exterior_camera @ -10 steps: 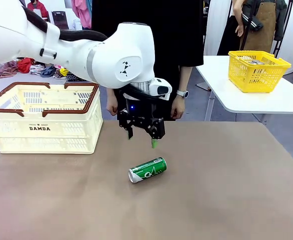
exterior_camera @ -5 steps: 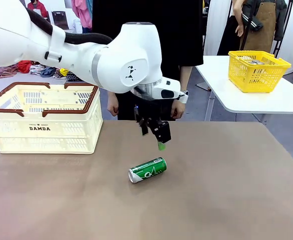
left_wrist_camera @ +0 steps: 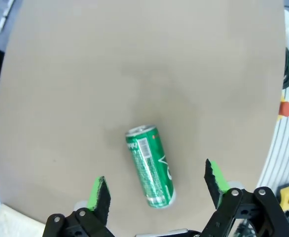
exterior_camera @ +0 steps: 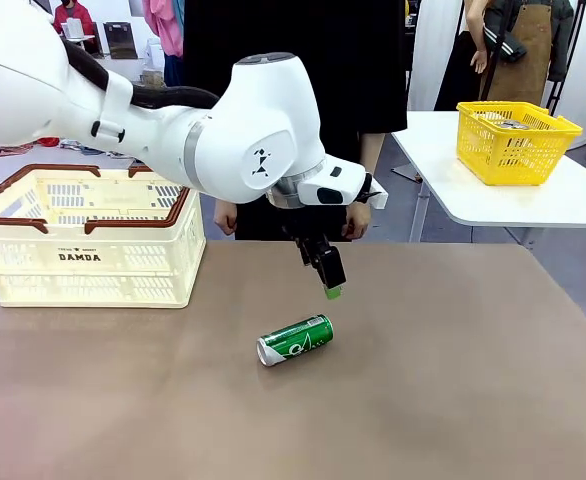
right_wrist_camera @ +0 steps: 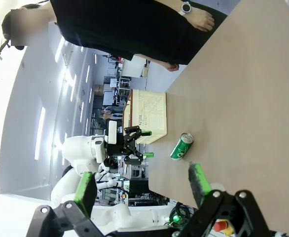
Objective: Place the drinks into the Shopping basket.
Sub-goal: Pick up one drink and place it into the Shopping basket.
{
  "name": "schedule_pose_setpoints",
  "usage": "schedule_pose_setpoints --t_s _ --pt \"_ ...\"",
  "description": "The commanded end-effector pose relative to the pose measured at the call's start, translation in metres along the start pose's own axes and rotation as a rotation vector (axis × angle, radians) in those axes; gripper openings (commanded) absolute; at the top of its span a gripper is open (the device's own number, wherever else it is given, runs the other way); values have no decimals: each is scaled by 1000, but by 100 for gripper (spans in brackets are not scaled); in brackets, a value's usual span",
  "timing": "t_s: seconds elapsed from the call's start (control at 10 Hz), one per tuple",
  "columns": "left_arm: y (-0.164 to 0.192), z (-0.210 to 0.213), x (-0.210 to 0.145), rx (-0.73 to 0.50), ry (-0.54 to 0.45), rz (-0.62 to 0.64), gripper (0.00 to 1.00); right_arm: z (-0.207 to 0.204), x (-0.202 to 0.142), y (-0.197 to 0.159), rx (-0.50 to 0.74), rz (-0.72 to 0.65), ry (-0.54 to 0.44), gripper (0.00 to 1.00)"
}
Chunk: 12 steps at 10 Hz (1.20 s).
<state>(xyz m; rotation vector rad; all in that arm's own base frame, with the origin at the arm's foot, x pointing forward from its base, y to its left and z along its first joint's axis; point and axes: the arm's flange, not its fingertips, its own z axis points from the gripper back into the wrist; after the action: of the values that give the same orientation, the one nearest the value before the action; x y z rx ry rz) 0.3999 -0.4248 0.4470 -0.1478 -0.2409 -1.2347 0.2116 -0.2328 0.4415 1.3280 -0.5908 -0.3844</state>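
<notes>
Can (exterior_camera: 295, 340): green, slim metal cylinder with silver ends, smooth. It lies on its side mid-table, not yet grasped.
Basket (exterior_camera: 83, 235): cream slotted plastic, brown rim, far left, well apart from the can; contents cannot be told.
Left gripper (exterior_camera: 330, 288): above the can, jaws spread, empty.
Right gripper (right_wrist_camera: 142, 185): jaws spread, empty.
Table (exterior_camera: 453, 380): matte brown.
Remaining: grasp, carry, deposit.

L arm (exterior_camera: 153, 125): across mid, wrist down | L tool (exterior_camera: 327, 284): jaws wide | R tool (right_wrist_camera: 142, 186): jaws wide
</notes>
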Motion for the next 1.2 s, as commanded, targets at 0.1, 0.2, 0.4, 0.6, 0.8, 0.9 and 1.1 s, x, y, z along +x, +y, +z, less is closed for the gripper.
schedule_pose_setpoints --t_s 0.1,0.2,0.4,0.6,0.8,0.9,1.1 --pt "0 0 0 0 0 0 100 -1 3 2 25 23 -15 100" --pt "3 -8 3 -24 45 -81 100 -1 3 2 25 23 -15 100" --pt "8 -26 -9 -62 73 -78 100 -1 3 2 25 23 -15 100" --pt "13 -47 -15 -93 75 -51 100 -1 3 2 25 23 -15 100" --pt "11 -77 -19 -126 62 -34 100 -1 3 2 25 23 -15 100" --pt "12 -90 -25 -142 100 -6 100 -1 3 2 25 23 -15 100" --pt "7 -108 -38 -159 135 37 100 -1 3 2 25 23 -15 100"
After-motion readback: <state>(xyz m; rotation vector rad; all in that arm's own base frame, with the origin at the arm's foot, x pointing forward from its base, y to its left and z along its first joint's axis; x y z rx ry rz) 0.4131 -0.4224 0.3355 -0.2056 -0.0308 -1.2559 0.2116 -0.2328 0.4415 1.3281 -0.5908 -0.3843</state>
